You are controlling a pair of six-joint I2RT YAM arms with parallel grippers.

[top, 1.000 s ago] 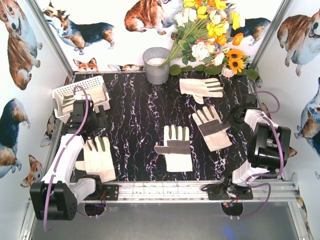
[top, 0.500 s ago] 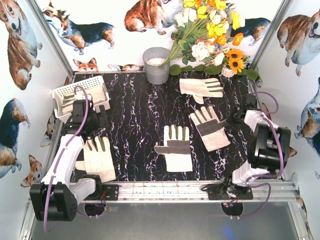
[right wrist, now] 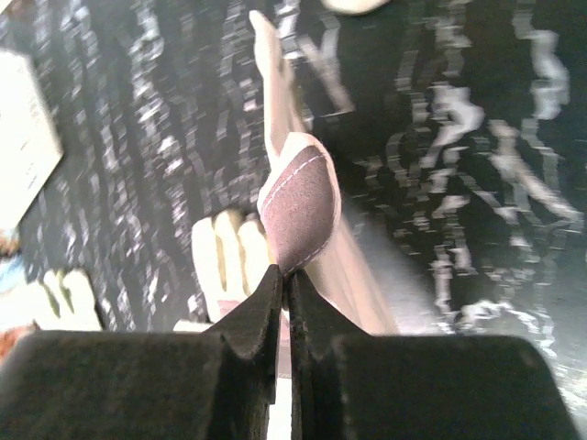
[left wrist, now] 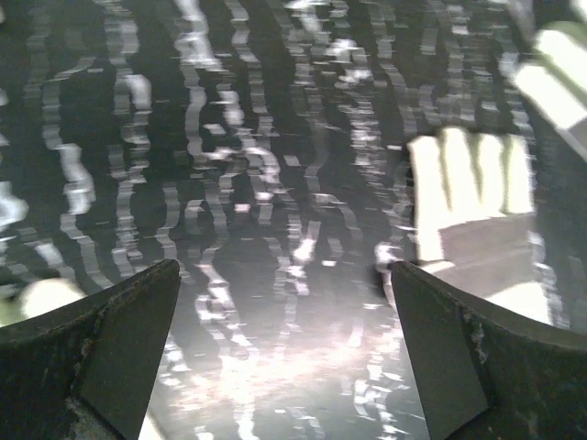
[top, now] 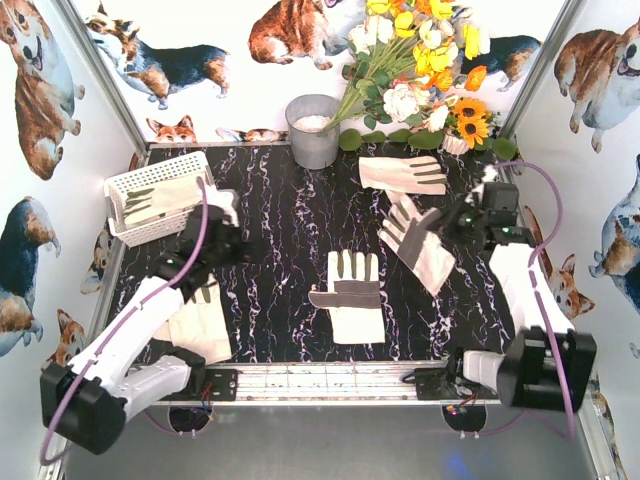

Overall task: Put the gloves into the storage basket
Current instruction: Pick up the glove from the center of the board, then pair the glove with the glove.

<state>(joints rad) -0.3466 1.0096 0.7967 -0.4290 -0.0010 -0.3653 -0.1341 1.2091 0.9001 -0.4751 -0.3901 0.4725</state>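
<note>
Right fingers (right wrist: pixel 282 312) clench a glove (top: pixel 425 255); storage basket (top: pixel 150 232) lies across the worktop, upper left, near released left fingers (top: pixel 220 215)

Reaches left arm forward and inward with left gripper (left wrist: pixel 284 273) spread wide; extends right arm forward, right gripper (right wrist: pixel 283 275) pinched tight on glove (right wrist: pixel 299 203).
</note>
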